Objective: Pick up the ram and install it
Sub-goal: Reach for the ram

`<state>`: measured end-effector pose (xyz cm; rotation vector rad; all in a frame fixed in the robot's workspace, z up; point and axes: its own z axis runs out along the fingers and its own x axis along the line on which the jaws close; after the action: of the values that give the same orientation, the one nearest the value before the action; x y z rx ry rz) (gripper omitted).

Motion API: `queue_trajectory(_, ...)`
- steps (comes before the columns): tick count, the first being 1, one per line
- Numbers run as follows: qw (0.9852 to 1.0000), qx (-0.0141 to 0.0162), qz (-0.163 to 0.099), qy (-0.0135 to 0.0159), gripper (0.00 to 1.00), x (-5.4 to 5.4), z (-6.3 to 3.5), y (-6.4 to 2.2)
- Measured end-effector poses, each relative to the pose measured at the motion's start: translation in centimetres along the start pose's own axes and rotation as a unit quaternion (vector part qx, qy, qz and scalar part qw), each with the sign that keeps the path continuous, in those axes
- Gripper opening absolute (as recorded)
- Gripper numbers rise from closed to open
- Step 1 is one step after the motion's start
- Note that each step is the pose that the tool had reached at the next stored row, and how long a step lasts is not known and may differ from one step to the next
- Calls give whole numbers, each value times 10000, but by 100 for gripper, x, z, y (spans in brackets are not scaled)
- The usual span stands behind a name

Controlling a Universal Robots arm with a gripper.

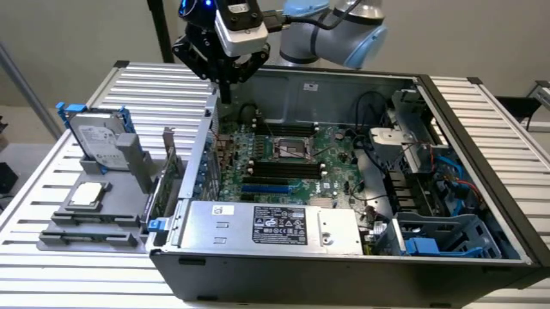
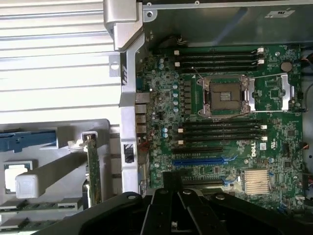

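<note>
Exterior view: your gripper (image 1: 225,95) is hanging over the rear rim of the open computer case (image 1: 344,278), in the upper left of the frame. Its fingers are looking pinched together and aren't carrying anything. The ram (image 1: 90,218) is sitting well apart from it in the lower left of the frame. It's standing on edge in a slot of the grey fixture (image 1: 129,201), below the hard drive (image 1: 94,136). It's seen edge-on, so I'm guessing a bit about which strip it is. The black memory slots (image 1: 277,169) are lying mid-frame on the motherboard (image 1: 257,141).

Wrist view: the camera is looking straight down past the closed fingertips at the motherboard (image 2: 274,142). The memory slots (image 2: 220,128) are running beside the CPU socket. Outside the case wall, the ram (image 2: 34,205) is showing as a thin green strip in the fixture (image 2: 63,161). It's sitting near the bracketed card (image 2: 93,176), so don't be mixing those two up.

Handling-wise, I'm betting the stick is light, stiff and thin but easy to damage. I'd be pinching it across its two flat faces around the middle of the upper edge. I'd be keeping off the contact edge and going easy on the squeeze.
</note>
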<state>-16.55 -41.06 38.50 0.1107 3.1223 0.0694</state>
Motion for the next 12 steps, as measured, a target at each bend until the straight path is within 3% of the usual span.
queue_trajectory(12, 10000, 4, 0, 14, 11, 500, 89, -136)
